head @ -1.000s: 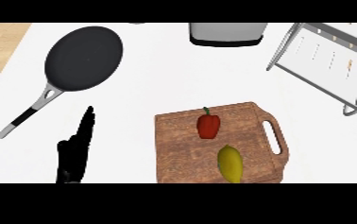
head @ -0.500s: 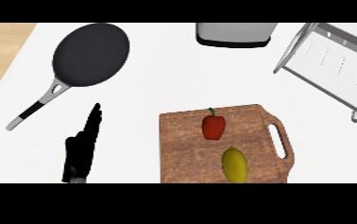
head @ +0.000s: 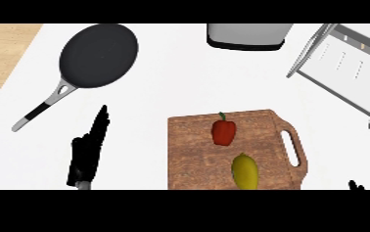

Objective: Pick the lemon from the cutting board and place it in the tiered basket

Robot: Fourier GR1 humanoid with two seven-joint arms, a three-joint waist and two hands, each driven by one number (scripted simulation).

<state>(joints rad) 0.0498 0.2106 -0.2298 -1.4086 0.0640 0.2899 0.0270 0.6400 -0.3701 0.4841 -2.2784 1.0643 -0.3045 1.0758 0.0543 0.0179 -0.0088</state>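
A yellow lemon (head: 245, 171) lies on the near part of the wooden cutting board (head: 195, 162), just below a red bell pepper (head: 223, 132). The tiered basket (head: 336, 67), a grey wire rack, stands at the upper right and is partly cut off by the view's edge. My left hand (head: 88, 151) is at the lower left on the white counter, fingers straight and pointing up, well left of the board and holding nothing. Only black fingertips of my right hand (head: 356, 185) show at the lower right corner, to the right of the board's handle.
A black frying pan (head: 98, 55) with a grey handle lies at the upper left. A grey and black appliance (head: 247, 35) stands at the top centre. The counter's wooden edge (head: 14, 45) shows at the far left.
The whole view has shifted: pan, board and left hand sit further right than before, the basket has slid toward the right edge. Right fingertips have come into view at the lower right.
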